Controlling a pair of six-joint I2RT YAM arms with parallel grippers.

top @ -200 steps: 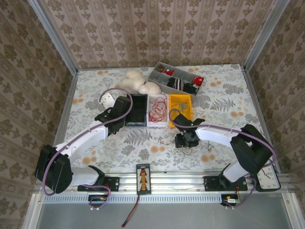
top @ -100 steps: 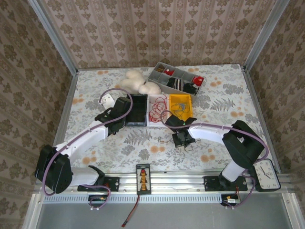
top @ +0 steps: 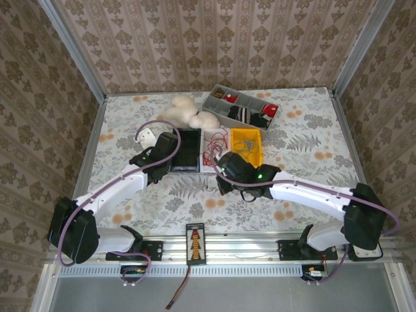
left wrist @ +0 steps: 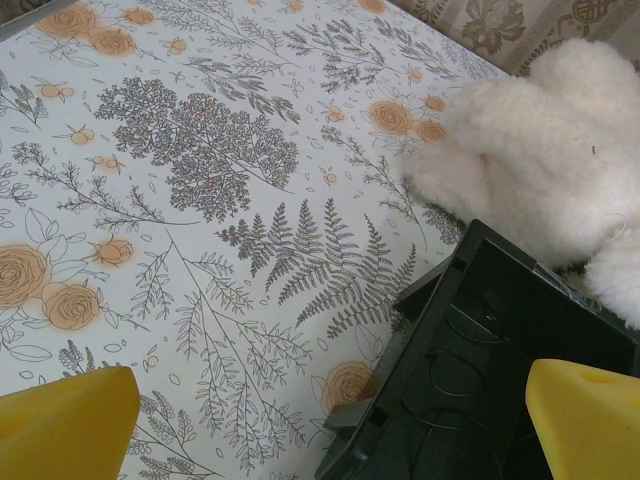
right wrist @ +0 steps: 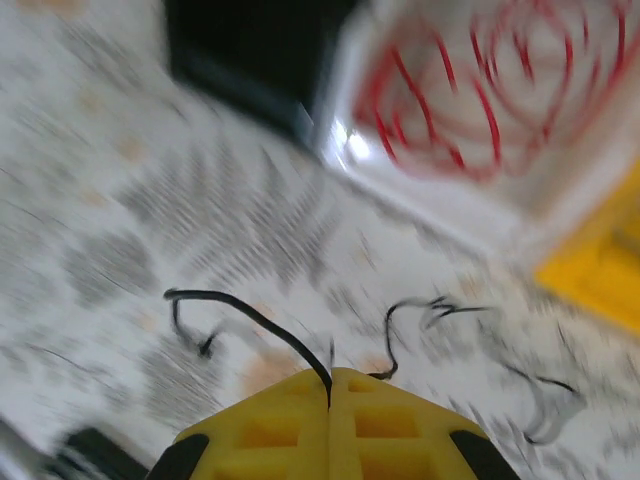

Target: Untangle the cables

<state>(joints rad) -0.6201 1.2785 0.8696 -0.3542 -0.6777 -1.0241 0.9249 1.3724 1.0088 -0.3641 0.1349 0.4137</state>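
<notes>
The right gripper (right wrist: pixel 330 378), just clenched on the thin black wire (right wrist: pixel 255 318), is swinging toward nine o'clock, probably drawing that strand free at six o'clock of the red coiled wire (top: pixel 212 148). The left gripper (left wrist: pixel 327 415) is hanging released.

Red cable (top: pixel 213 151) coiled in white tray (right wrist: pixel 440 195); black cable (right wrist: pixel 255 318) thin, curling, end pinched.

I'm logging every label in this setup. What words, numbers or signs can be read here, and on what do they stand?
No text can be read.
Small black panel on the near rail: orange marks, too small to tell whether they are lettering.
Tablecloth: flowers and ferns, no words.
Right wrist view: too blurred to read anything.
</notes>
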